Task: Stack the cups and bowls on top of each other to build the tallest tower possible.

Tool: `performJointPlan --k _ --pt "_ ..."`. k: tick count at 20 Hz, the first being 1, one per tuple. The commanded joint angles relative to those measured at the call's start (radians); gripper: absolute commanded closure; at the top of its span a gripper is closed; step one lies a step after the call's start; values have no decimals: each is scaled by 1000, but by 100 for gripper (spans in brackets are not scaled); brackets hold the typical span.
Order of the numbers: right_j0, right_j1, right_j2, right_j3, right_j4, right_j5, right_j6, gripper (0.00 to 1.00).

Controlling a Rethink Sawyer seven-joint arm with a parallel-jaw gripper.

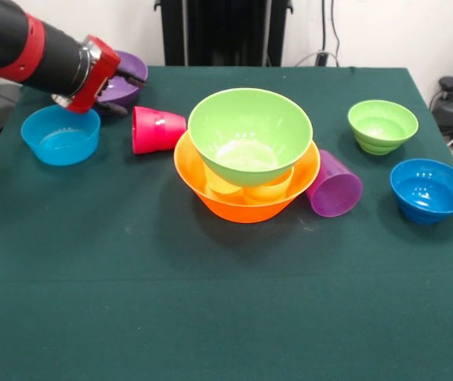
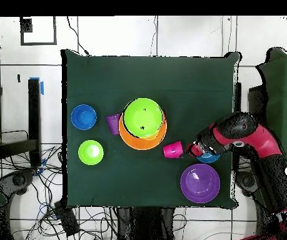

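My gripper point(image 1: 128, 83) hangs by the big purple bowl point(image 1: 123, 79), above the blue bowl point(image 1: 61, 135). It is set wide open. The tower point(image 1: 247, 159) sits mid-table: green bowl in orange, because wide bowls make a steady bottom.

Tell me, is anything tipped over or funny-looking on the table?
Yes. The red-pink cup and the purple cup lie on their sides beside the orange bowl. The large green bowl sits tilted on yellow cups inside the orange one.
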Motion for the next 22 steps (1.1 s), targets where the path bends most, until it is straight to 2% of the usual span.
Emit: performJointPlan --k 1,4,13,22 --pt "48 45 -73 46 -80 -174 4 0" --pt "57 65 -78 39 -74 -209 13 0" --pt "72 85 -88 25 -39 -205 -4 0" --pt "63 80 -77 69 -12 -202 3 0"
